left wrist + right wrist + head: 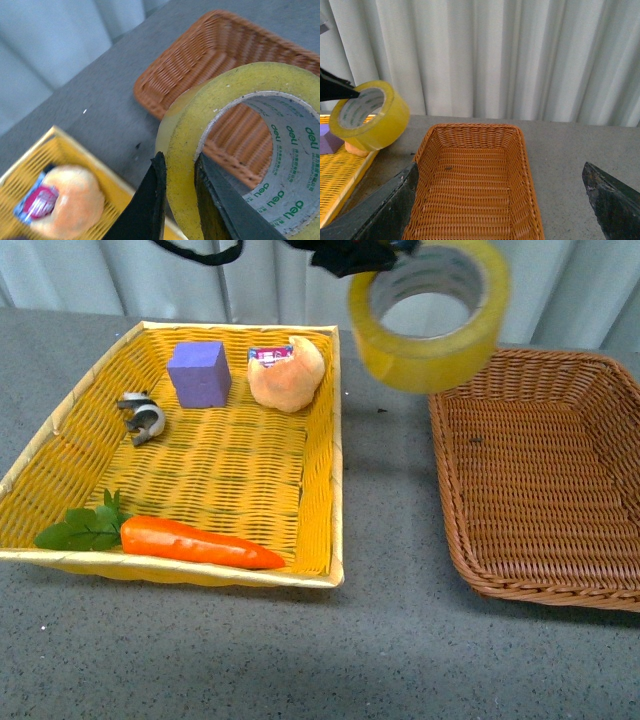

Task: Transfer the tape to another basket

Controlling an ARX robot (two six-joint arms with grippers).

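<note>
The tape (430,352), a wide yellowish roll with a white printed core, hangs in the air above the grey table, over the gap between the two baskets and by the brown basket's far-left corner. My left gripper (362,254) is shut on it; in the left wrist view the gripper (180,167) clamps the tape (225,95) wall, one finger outside and one inside the ring. The dark brown wicker basket (540,490) lies at the right with nothing in it. In the right wrist view my right gripper (500,167) is open above the basket (470,185), with the tape (375,125) off to one side.
A yellow woven basket (336,440) at the left holds a purple cube (200,373), a bun (287,373), a grey-black clip (142,417) and a carrot (195,542). A pale curtain (495,55) hangs behind the table.
</note>
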